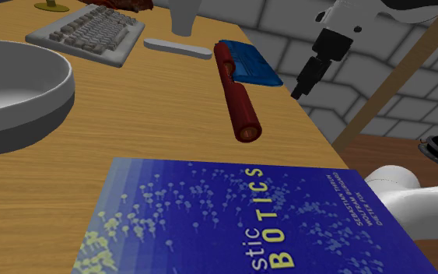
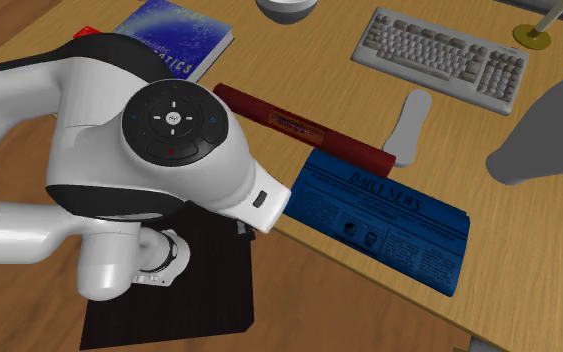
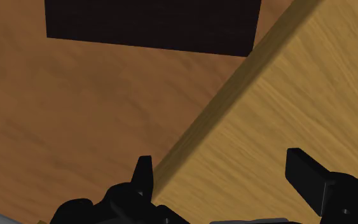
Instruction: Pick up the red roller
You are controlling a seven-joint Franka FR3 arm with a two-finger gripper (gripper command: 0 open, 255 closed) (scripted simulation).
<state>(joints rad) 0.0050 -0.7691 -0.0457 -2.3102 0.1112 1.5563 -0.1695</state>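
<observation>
The red roller [image 1: 236, 93] is a long dark-red cylinder lying on the wooden table [image 1: 147, 117], close to the edge at the shoulder view's right. One end rests against a folded blue newspaper [image 1: 250, 64]. In the second exterior view the roller [image 2: 299, 125] lies between a book and the newspaper [image 2: 384, 215]. My black gripper [image 1: 299, 87] hangs beyond that table edge, to the right of the roller and apart from it. In the wrist view the gripper [image 3: 225, 175] is open with nothing between its fingers, and the table's edge [image 3: 234, 83] runs between them.
On the table are a blue book [image 1: 240, 226] in front, a large white bowl [image 1: 15, 86] at the left, a grey keyboard [image 1: 89, 33] and a flat white bar [image 1: 176, 48] behind. The black stand [image 2: 169, 290] sits on the wooden floor [image 3: 75, 114] beside the table.
</observation>
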